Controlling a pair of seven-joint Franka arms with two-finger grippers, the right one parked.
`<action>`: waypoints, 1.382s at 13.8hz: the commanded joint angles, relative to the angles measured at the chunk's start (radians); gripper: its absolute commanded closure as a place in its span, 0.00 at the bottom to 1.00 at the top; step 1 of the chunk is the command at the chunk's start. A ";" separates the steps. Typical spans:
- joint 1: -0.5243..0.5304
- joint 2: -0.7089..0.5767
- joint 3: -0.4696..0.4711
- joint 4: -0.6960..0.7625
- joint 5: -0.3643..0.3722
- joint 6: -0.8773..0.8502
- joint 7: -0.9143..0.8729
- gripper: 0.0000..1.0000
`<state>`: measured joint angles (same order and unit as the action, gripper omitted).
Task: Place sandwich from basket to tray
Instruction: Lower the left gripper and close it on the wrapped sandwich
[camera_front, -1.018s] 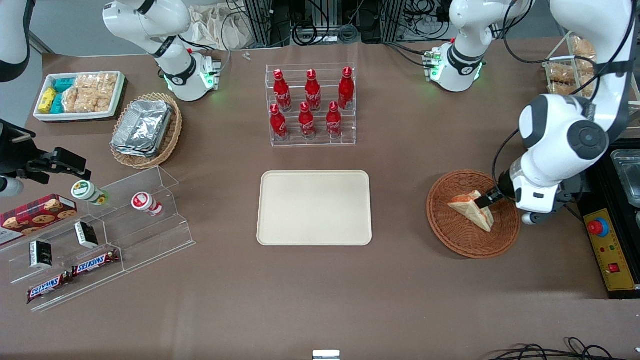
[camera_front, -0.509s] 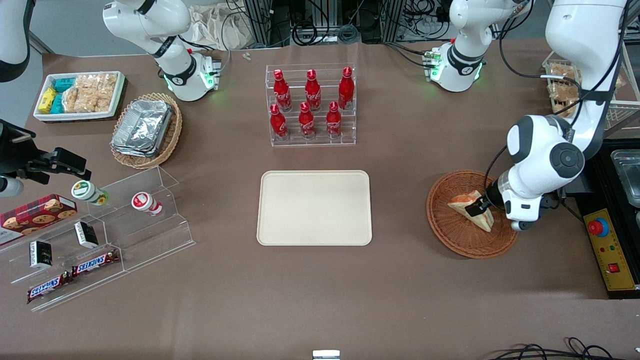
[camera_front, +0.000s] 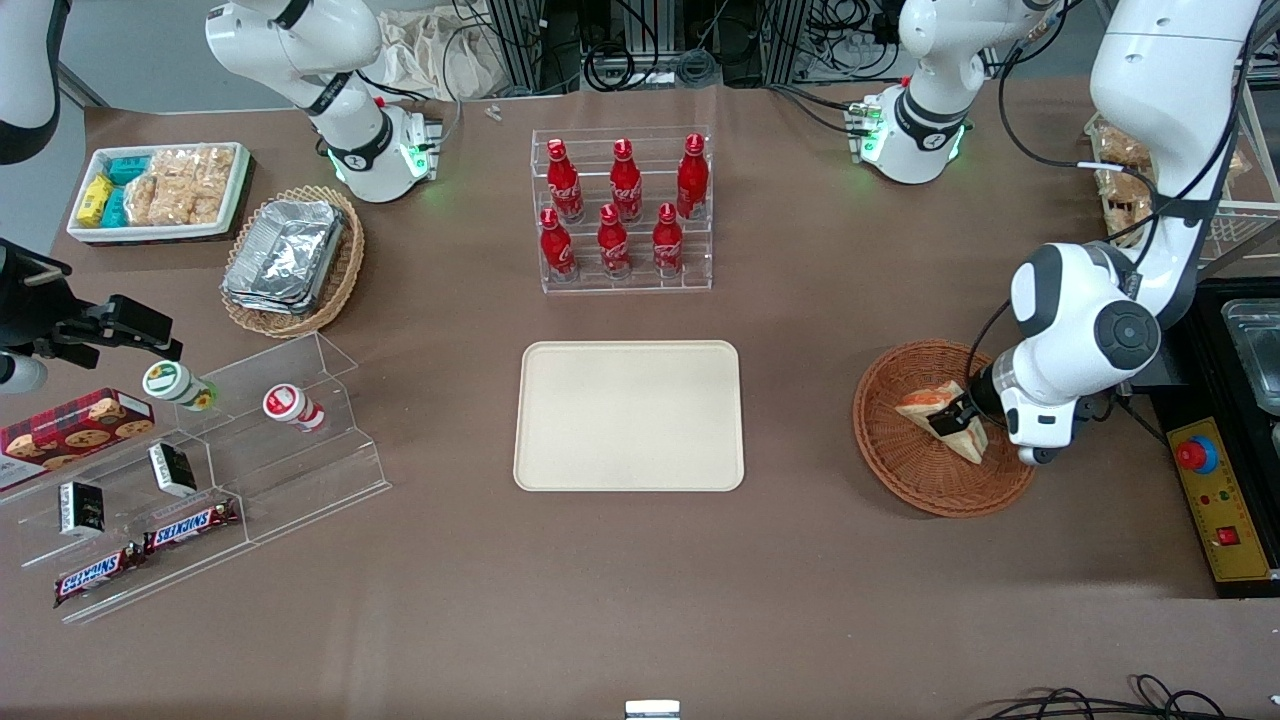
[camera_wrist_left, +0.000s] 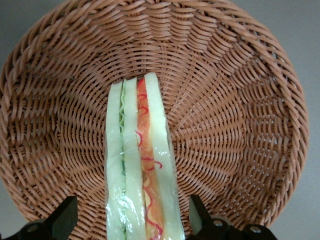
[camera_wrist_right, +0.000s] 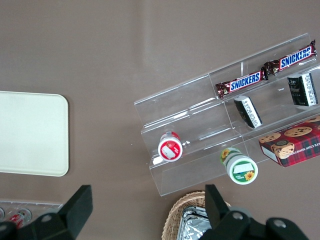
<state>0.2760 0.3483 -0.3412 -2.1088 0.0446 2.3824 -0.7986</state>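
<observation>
The sandwich (camera_front: 930, 408) is a pale bread wedge with orange-red and green filling, standing on its edge in the reddish-brown wicker basket (camera_front: 905, 475) toward the working arm's end of the table. My left gripper (camera_front: 951, 420) is down in the basket, open, with one black finger on each side of the sandwich. In the left wrist view the sandwich (camera_wrist_left: 142, 150) runs between the fingers (camera_wrist_left: 64, 216), with a gap of basket (camera_wrist_left: 230, 100) weave showing on both sides. The cream tray (camera_front: 629, 415) lies bare at the table's middle, beside the basket.
A clear rack of red bottles (camera_front: 622, 210) stands farther from the camera than the tray. Toward the parked arm's end are an acrylic stand with snacks (camera_front: 200, 470), a tan basket of foil containers (camera_front: 290, 258) and a white bin (camera_front: 160, 190). A control box with a red button (camera_front: 1196, 455) sits beside the basket.
The left arm has lowered the open gripper toward the sandwich, with barely any sideways movement. The sandwich has stayed in place.
</observation>
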 joint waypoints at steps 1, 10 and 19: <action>0.003 0.014 -0.004 -0.016 0.009 0.041 -0.021 0.00; -0.006 0.021 -0.005 0.018 0.014 0.058 -0.134 1.00; -0.009 -0.014 -0.056 0.436 0.110 -0.526 -0.123 1.00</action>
<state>0.2707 0.3241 -0.3765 -1.7843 0.1315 1.9610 -0.9053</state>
